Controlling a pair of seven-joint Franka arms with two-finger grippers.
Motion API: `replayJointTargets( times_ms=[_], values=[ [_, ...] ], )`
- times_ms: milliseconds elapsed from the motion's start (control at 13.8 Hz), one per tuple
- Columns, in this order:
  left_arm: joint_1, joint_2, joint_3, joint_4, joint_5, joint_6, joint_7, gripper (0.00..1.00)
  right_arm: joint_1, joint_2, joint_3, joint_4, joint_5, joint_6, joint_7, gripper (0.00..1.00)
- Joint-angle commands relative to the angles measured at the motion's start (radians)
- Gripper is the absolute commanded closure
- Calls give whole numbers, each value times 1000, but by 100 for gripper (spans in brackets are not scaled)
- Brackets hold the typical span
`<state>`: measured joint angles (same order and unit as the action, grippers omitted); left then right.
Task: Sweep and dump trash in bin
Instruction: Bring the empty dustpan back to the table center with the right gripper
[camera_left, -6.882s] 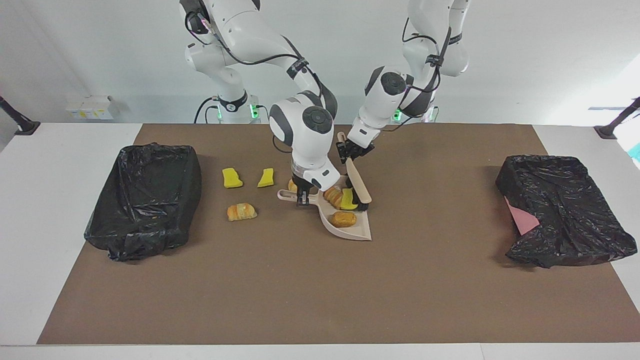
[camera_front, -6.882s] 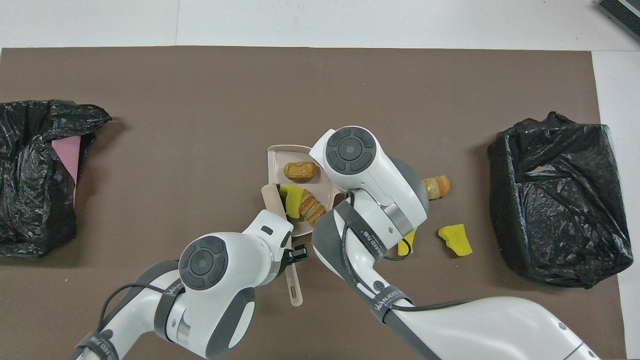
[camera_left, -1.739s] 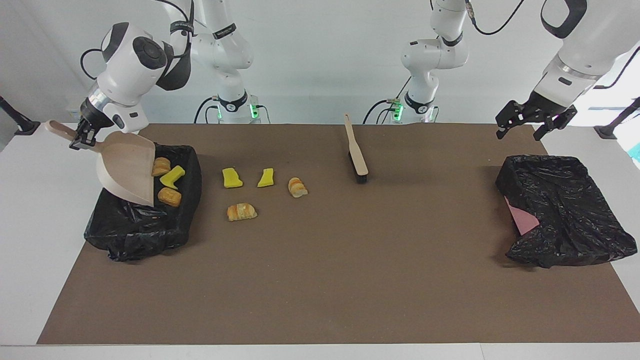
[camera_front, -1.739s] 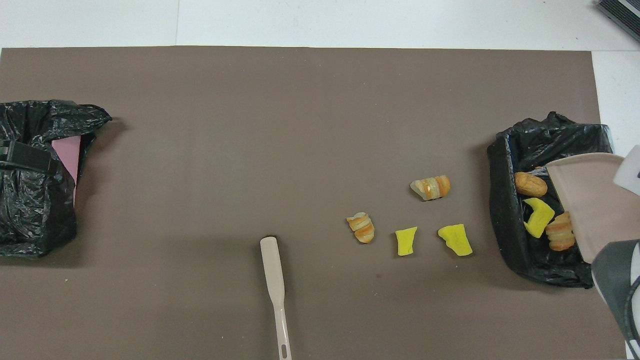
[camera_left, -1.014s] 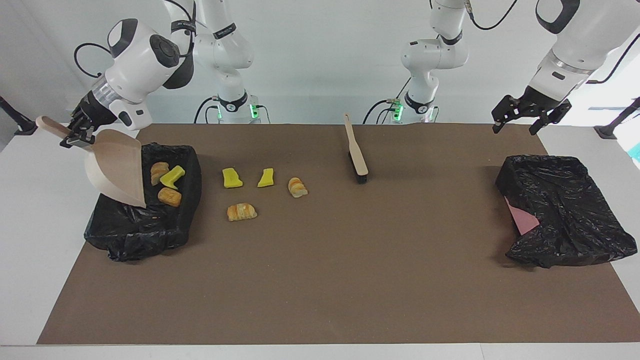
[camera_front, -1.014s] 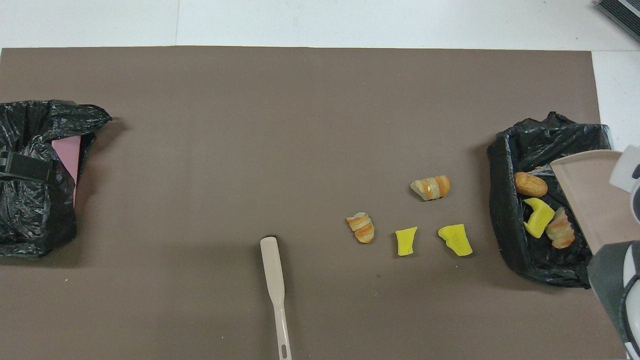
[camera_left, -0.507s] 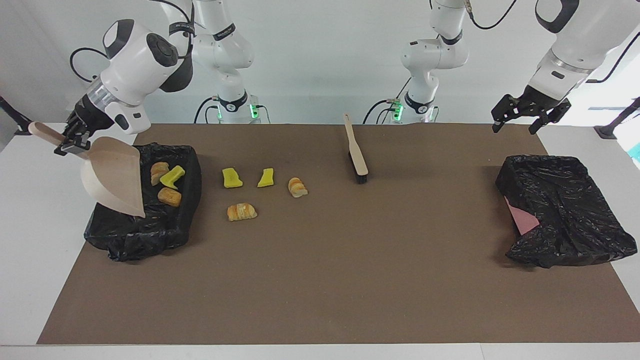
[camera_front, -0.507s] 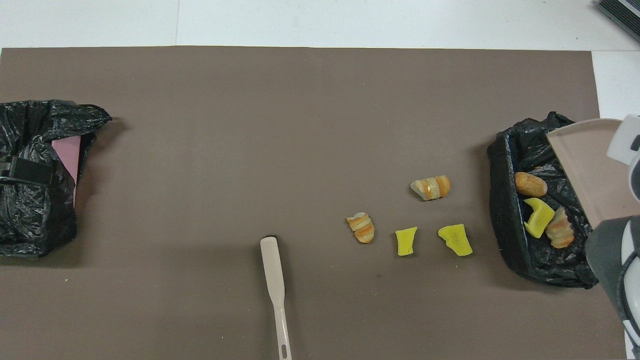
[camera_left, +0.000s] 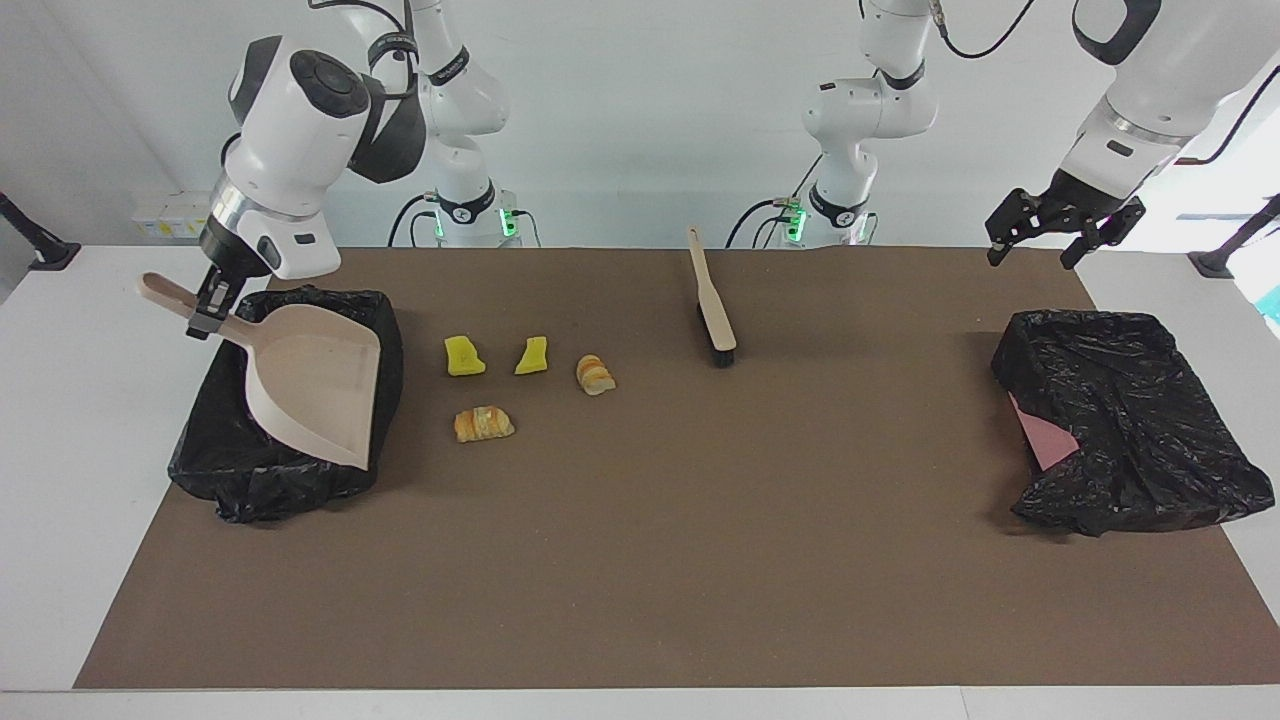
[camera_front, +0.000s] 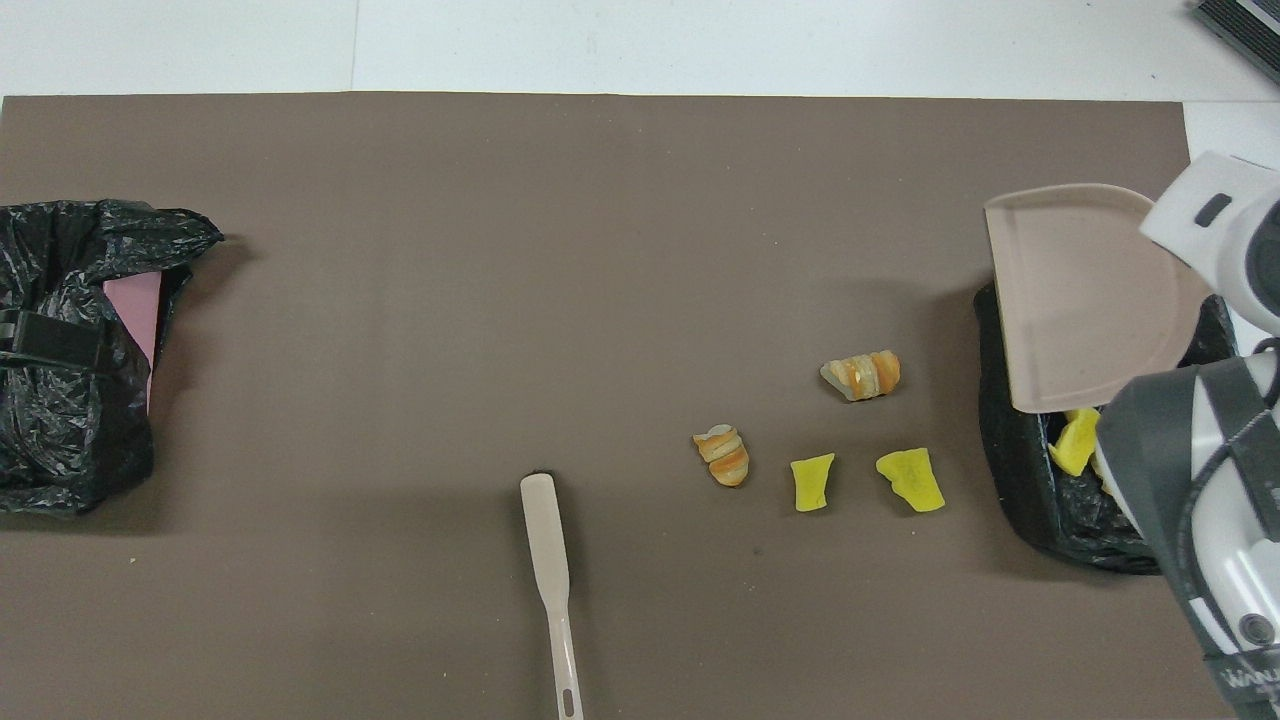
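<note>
Item: beige plastic dustpan (camera_left: 315, 395), handle pinched between right gripper (camera_left: 205, 313) fingers, pan below them over black-lined bin (camera_left: 215, 470), emptied. Four yellow foam and pastry scraps (camera_left: 482, 423) lie beside the bin, awaiting sweeping. Left gripper (camera_left: 1040, 240) spread empty, waiting.

We see the dustpan (camera_left: 318, 393) held over the bin (camera_left: 215, 468) at the left of the facing view, gripped at its handle by the right gripper (camera_left: 203, 312). Four trash pieces (camera_left: 484, 423) lie on the table (camera_left: 640, 560) just beside that bin, toward the centre. The brush (camera_left: 712, 305) lies at upper centre. A second bin (camera_left: 1130, 430) sits at the right, with the left gripper (camera_left: 1040, 240) above it, in the upper right of the frame.
</note>
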<state>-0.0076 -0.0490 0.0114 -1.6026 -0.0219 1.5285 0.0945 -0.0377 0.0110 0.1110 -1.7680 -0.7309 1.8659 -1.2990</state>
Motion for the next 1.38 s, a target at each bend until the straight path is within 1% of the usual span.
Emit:
replayJointTargets(
  times_ms=[0,145,290,362,435,507,652,797,1014,1159,1304],
  values=[
    [5,-20,-2,-22,16,16,-4,0,39,75,1,108,117,-103,178,100],
    [5,-20,-2,-22,16,16,-4,0,106,131,2,185,171,-169,368,100],
    [5,-20,-2,-22,16,16,-4,0,178,206,3,278,212,-264,575,100],
    [5,-20,-2,-22,16,16,-4,0,208,242,3,320,255,-295,678,100],
    [5,-20,-2,-22,16,16,-4,0,223,263,3,340,301,-301,752,100],
    [5,-20,-2,-22,16,16,-6,0,234,273,3,340,341,-298,814,100],
    [5,-20,-2,-22,16,16,-4,0,293,302,3,354,387,-292,984,100],
    [5,-20,-2,-22,16,16,-4,0,311,333,3,386,506,-292,1175,100],
    [5,-20,-2,-22,16,16,-4,0,389,404,4,447,556,-280,1404,100],
    [5,-20,-2,-22,16,16,-4,0,419,441,4,472,619,-236,1519,100],
    [5,-20,-2,-22,16,16,-4,0,461,474,4,473,627,-170,1611,100]
  ],
)
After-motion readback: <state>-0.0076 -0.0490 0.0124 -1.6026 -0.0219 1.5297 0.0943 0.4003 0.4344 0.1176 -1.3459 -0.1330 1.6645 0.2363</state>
